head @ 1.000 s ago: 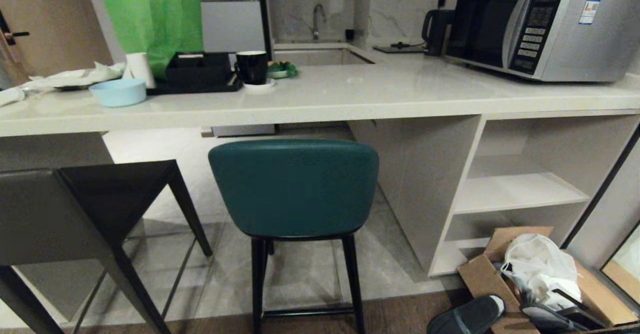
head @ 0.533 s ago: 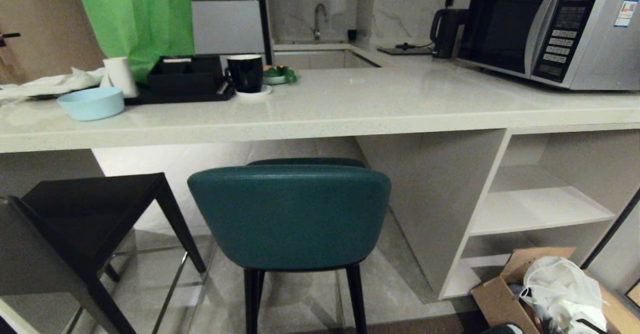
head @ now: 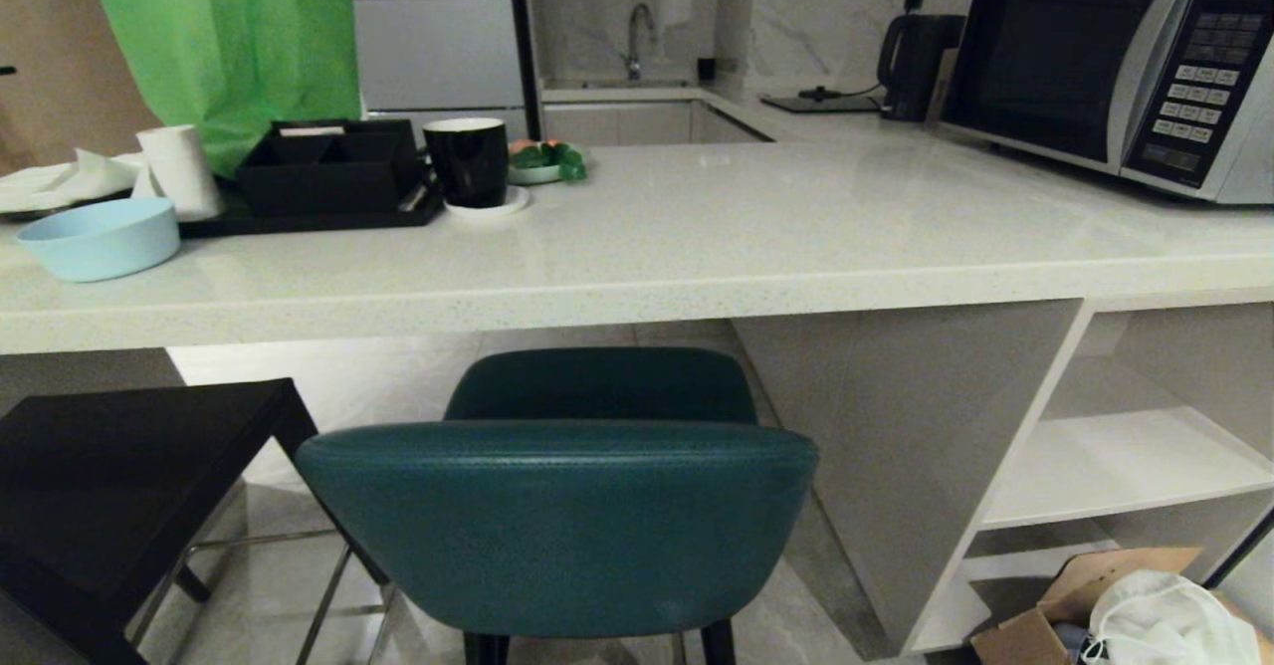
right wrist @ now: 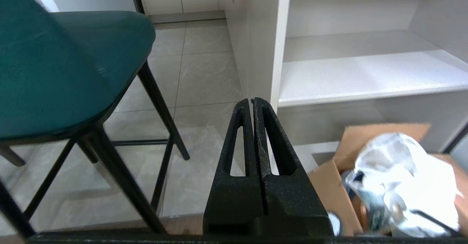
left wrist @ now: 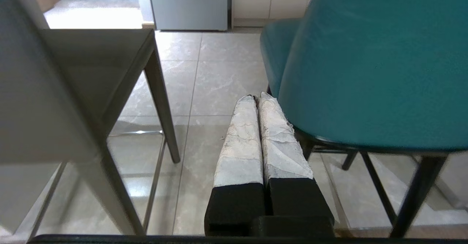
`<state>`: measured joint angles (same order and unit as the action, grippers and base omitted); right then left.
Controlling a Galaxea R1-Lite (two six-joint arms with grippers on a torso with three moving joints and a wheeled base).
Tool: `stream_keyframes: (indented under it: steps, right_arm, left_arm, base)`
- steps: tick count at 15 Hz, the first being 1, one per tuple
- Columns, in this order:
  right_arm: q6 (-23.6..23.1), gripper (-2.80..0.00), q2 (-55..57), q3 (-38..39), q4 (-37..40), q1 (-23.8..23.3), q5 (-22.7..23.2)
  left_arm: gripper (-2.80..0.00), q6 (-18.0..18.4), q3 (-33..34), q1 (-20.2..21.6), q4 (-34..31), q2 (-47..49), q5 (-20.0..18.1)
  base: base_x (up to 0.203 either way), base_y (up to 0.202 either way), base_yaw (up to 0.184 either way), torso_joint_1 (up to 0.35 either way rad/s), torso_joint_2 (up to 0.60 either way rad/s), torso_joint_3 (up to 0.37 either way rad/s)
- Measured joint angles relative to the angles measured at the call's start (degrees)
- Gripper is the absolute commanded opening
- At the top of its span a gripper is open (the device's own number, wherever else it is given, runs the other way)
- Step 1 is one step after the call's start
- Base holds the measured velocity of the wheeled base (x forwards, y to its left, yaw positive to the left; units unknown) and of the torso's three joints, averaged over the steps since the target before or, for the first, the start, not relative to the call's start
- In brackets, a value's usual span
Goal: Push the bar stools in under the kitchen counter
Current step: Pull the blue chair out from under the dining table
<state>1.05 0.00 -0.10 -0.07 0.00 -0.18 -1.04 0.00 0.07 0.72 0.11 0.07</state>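
Teal stool (head: 557, 526) fills the lower centre of your head view, its seat reaching under the kitchen counter (head: 637, 287) edge; both claws closed and empty.

You see only the teal stool's curved back and part of the seat; its legs are cut off by the bottom edge. The dark grey stool (head: 109, 496) sits at lower left, cropped by the frame, its back out of sight there. On the counter: a light blue bowl (head: 98, 237) at far left, a black mug (head: 466, 160), a microwave (head: 1115, 58) cut off at upper right. A cardboard box (head: 1075, 605) shows partly at lower right. Your left gripper (left wrist: 256, 98) has its wrapped fingers pressed together just beside the teal back; whether it touches is unclear. Your right gripper (right wrist: 253, 99) is also pinched closed, between the stool and the white shelving (right wrist: 365, 76).
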Motion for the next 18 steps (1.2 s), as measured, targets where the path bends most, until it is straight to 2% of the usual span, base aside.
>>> stream_keyframes:
  steps: [6,9,10,12,15,18]
  right_arm:
    - [-0.32,-2.8,0.0,0.0,-0.06,0.0,0.09]
    - [-3.79,-2.8,0.07,-0.49,1.1,-0.07,0.07]
    - [-3.96,-2.8,0.44,-2.43,2.6,-0.07,-0.06]
    - [-0.69,-2.8,3.97,-8.72,5.44,-0.11,0.11]
    - [4.38,-2.8,16.76,-15.48,7.31,-0.16,1.86]
    - [5.98,-2.8,32.54,-18.27,6.72,0.44,4.07]
  left_arm:
    - [-2.8,0.27,0.0,0.02,0.02,0.0,-0.07]
    - [-2.8,0.53,-0.14,0.02,-0.86,0.0,-0.05]
    - [-2.8,0.57,-1.11,0.02,-1.33,0.08,0.04]
    - [-2.8,-0.96,-6.49,0.02,-2.1,2.35,0.13]
    - [-2.8,-3.4,-13.56,-0.75,-0.22,14.39,-0.21]
    - [-2.8,-4.16,-15.51,-2.51,6.5,31.94,-0.38]
  base:
    - [0.0,0.0,0.0,0.004,0.0,0.0]
    - [0.0,0.0,0.0,0.0,0.0,0.0]
    - [0.0,0.0,0.0,0.0,0.0,0.0]
    - [0.0,0.0,0.0,0.0,0.0,0.0]
    - [0.0,0.0,0.0,0.0,0.0,0.0]
    - [0.0,0.0,0.0,0.0,0.0,0.0]
